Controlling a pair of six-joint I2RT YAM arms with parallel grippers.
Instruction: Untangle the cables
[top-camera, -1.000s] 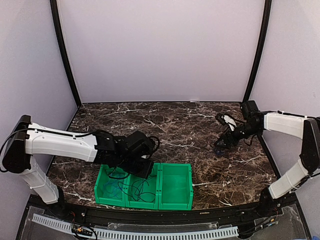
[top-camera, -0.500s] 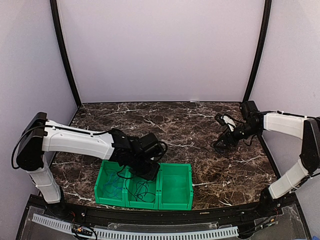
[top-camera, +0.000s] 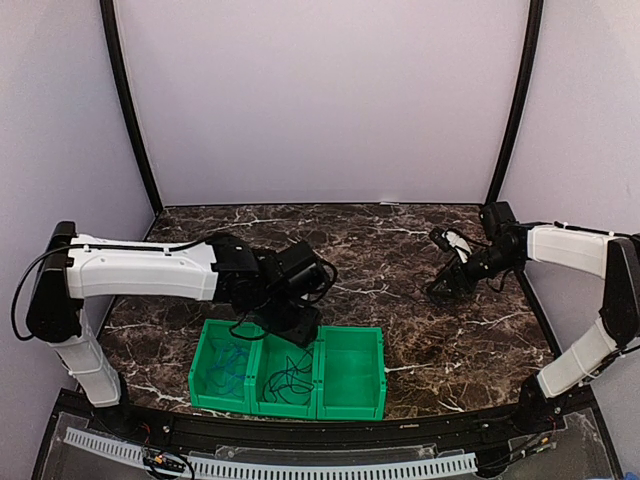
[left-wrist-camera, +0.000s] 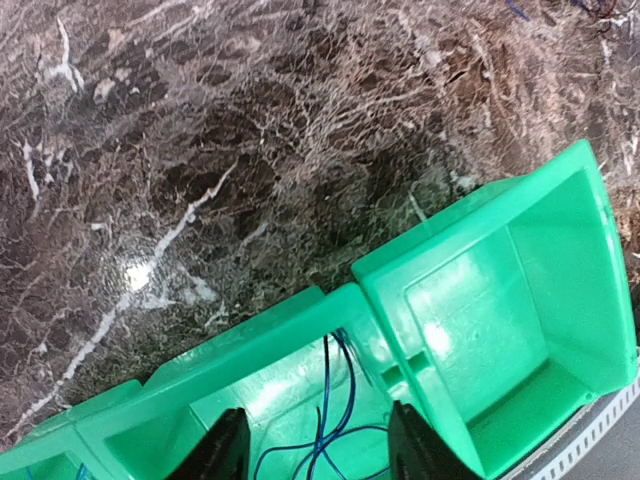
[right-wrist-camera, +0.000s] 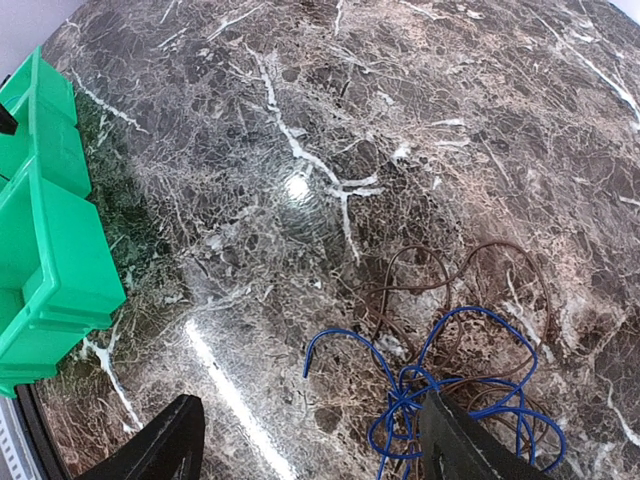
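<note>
My left gripper hangs open over the middle green bin. Thin blue and dark cables lie loose on that bin's floor, below and between the fingers, and nothing is gripped. In the top view this gripper is at the bins' back rim. A dark cable lies in the middle bin and a blue one in the left bin. My right gripper stands open just above a tangle of blue cable and brown cable on the marble at the right.
Three green bins stand in a row at the table's near edge. The right one holds nothing. The bins' ends show at the left edge of the right wrist view. Dark marble table lies between the arms.
My left gripper was shut and is now open over the middle bin, and its arm has swung a little right and back. The right arm has barely moved.
</note>
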